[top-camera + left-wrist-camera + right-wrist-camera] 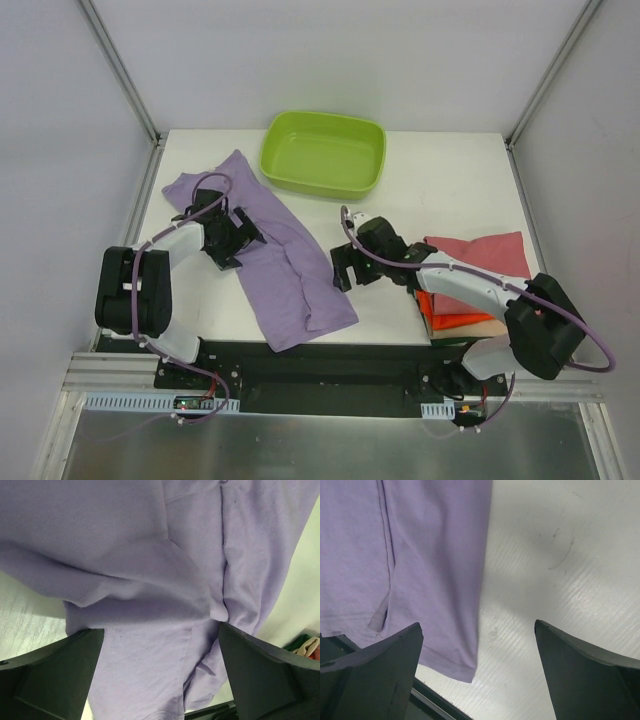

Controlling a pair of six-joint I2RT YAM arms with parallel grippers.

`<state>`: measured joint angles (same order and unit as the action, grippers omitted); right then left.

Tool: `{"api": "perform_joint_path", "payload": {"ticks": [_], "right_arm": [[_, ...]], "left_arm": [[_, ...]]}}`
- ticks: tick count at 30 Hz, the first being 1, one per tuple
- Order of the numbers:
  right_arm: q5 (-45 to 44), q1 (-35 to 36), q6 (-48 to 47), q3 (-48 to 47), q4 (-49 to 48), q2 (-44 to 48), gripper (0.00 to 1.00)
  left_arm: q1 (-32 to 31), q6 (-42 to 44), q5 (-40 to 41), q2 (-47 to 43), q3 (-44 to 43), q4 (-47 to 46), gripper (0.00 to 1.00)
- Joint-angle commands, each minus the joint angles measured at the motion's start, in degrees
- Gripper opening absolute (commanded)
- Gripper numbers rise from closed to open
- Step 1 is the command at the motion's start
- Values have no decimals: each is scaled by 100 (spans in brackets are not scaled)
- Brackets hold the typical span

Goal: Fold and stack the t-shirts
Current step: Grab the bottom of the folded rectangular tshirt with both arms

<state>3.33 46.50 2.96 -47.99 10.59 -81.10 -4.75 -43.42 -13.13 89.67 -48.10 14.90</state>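
The lilac t-shirt (280, 255) lies loosely folded lengthwise on the left half of the table, running from back left to the near edge. My left gripper (232, 240) is open and hovers over its left edge; in the left wrist view the lilac cloth (150, 580) fills the frame between the spread fingers. My right gripper (345, 268) is open and empty just right of the shirt's near corner (465, 665). A dusty rose-red shirt (480, 255) and a bright orange one (450, 310) lie folded in a pile at the right, partly under my right arm.
A lime-green plastic tub (324, 152) stands at the back middle of the white table (450, 185). The black base rail (320, 365) runs along the near edge. Bare white table (560, 570) shows under my right gripper.
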Motion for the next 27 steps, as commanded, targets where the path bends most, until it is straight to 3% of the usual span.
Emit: {"api": "perform_joint_path", "payload": {"ticks": [1, 8, 11, 14, 18, 22, 27], "right_arm": [[159, -176, 90, -133, -259, 111, 96], [886, -212, 626, 263, -40, 525, 96], [1501, -203, 864, 360, 223, 368, 96], [1495, -177, 698, 352, 785, 157, 99], [1276, -62, 556, 395, 1077, -133, 87], [1108, 8, 626, 316, 972, -581, 75], [1152, 210, 653, 71, 1067, -1083, 48]], "left_arm": [[-69, 361, 127, -70, 238, 295, 99], [-1711, -201, 741, -2397, 1257, 672, 99], [-2362, -509, 777, -3286, 1653, 1014, 99], [-2898, -746, 768, -3964, 1917, 1287, 99], [-3452, -905, 610, -4457, 2190, 1375, 99], [-3778, -1002, 609, -4379, 2252, 1437, 99], [-4217, -1002, 741, -4133, 2112, 1455, 99]]}}
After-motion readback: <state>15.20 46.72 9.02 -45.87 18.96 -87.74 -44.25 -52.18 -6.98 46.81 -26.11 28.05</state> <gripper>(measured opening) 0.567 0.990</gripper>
